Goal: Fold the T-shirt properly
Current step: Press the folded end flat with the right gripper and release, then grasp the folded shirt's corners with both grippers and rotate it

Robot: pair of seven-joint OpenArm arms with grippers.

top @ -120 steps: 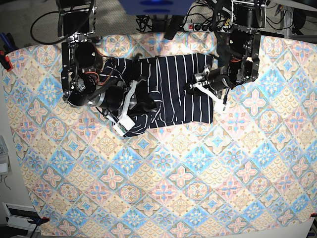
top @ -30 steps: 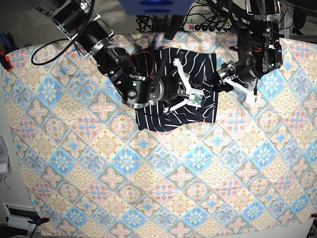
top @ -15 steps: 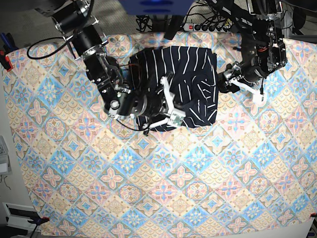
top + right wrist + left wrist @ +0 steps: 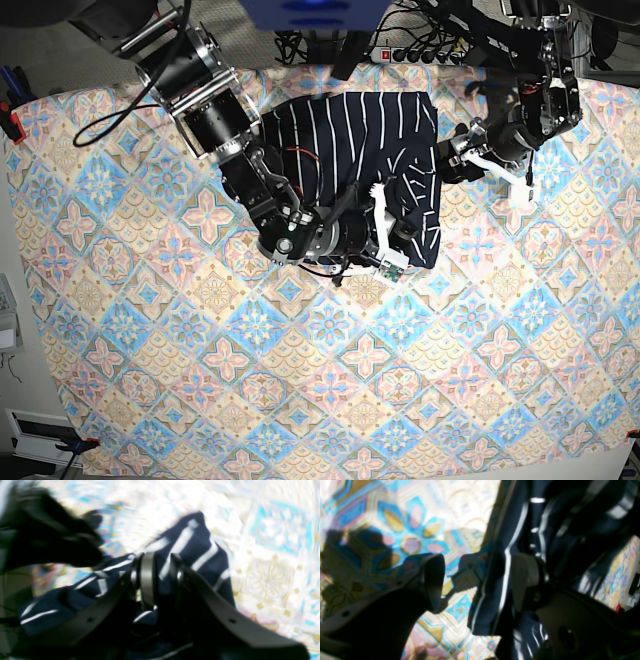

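You're running the right end effector [image 4: 385, 240] w/ its jaws pinched narrow on a fold of the T-shirt [image 4: 365, 150]; in the right wrist view the striped cloth [image 4: 185, 552] is sitting between the two dark fingers [image 4: 147, 577], w/ the rest of it trailing away beyond the tips. The left end effector [image 4: 477, 580] is standing wide, holding nothing: one finger [image 4: 433, 580] is hanging over bare tablecloth [image 4: 402, 527] on the desk, the other [image 4: 523, 580] is sitting against the shirt's edge, so that hem is running right btwn them.

Risks, as I'm reading it:
- Right grip is looking like a small bunch of cloth, not a clean hem. If you're pulling fast, it's prob slipping out or dragging only the top layer, leaving the fold skewed.
- The shirt is lying rumpled under the right end effector in the base view; stripes are bending there. Laying it down now is likely trapping wrinkles.
- Left isn't pinning anything. W/o it holding, the whole shirt may be sliding across the tablecloth [image 4: 180, 330] instead of folding.
- Left's closing from here could be catching tablecloth along w/ the hem.
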